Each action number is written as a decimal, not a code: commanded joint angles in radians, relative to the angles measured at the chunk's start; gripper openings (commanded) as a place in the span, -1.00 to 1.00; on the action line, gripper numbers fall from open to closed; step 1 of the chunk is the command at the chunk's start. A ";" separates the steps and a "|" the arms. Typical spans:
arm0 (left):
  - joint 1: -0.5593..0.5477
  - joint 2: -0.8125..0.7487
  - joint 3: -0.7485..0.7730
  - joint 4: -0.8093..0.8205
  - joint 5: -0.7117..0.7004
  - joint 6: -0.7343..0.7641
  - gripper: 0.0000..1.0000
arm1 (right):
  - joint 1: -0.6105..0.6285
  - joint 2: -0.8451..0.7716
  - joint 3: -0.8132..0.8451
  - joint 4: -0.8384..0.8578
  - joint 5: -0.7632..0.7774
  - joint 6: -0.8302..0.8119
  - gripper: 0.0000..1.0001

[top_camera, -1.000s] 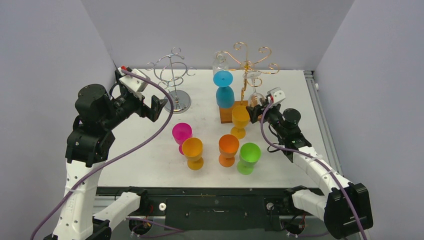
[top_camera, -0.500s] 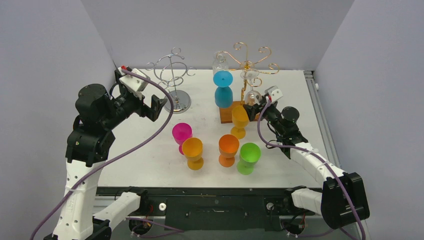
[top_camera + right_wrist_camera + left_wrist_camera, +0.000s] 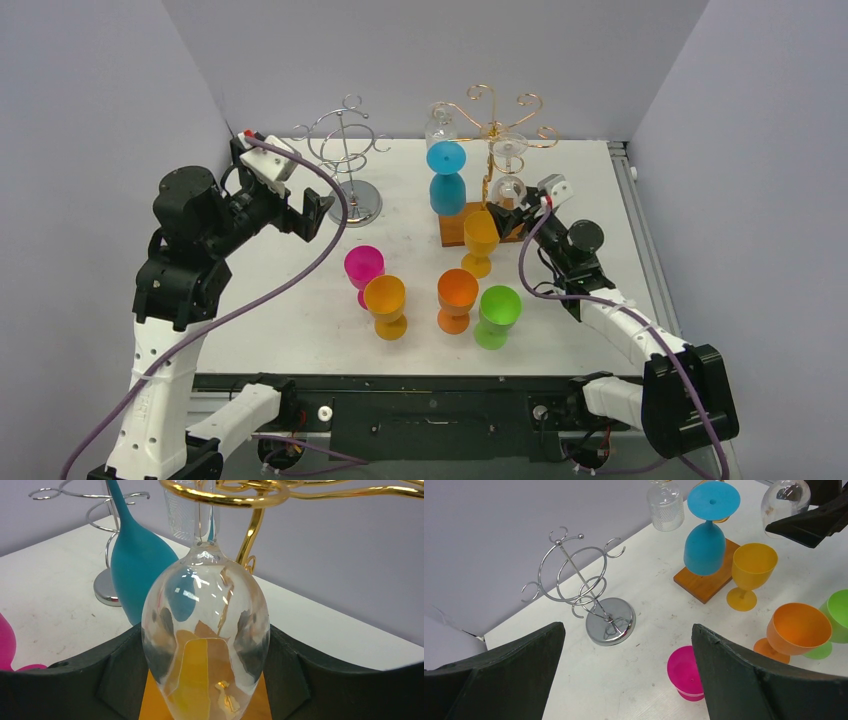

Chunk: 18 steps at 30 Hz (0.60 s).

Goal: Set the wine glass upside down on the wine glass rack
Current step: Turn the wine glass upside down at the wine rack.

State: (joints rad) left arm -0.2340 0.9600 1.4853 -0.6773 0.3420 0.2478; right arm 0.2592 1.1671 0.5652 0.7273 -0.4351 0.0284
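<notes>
White surface (image 3: 610, 180): right end effector (image 3: 505, 212) grips the clear wine glass (image 3: 205, 620) by its bowl, inverted (stem up) under the gold rack (image 3: 225, 497); left end effector (image 3: 628, 627) gapes wide, well left of it.

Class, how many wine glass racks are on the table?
2: a silver rack at the back left; a gold rack to its right, at the back centre.
</notes>
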 commanded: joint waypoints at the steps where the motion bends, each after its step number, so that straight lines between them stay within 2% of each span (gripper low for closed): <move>1: 0.000 0.000 -0.005 0.038 -0.016 0.004 0.92 | -0.018 -0.031 -0.010 0.196 -0.004 0.059 -1.00; 6: 0.000 -0.003 -0.009 0.038 -0.019 0.004 0.92 | -0.034 -0.023 -0.036 0.256 0.007 0.106 -1.00; 16: -0.001 -0.006 -0.019 0.047 -0.020 0.004 0.92 | -0.046 0.046 -0.051 0.266 -0.001 0.149 -1.00; 18: -0.001 -0.007 -0.023 0.050 -0.020 0.004 0.92 | -0.046 0.067 -0.053 0.272 -0.003 0.158 -0.85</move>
State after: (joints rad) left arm -0.2340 0.9596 1.4693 -0.6750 0.3355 0.2474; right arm 0.2218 1.2030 0.5129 0.8829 -0.4232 0.1558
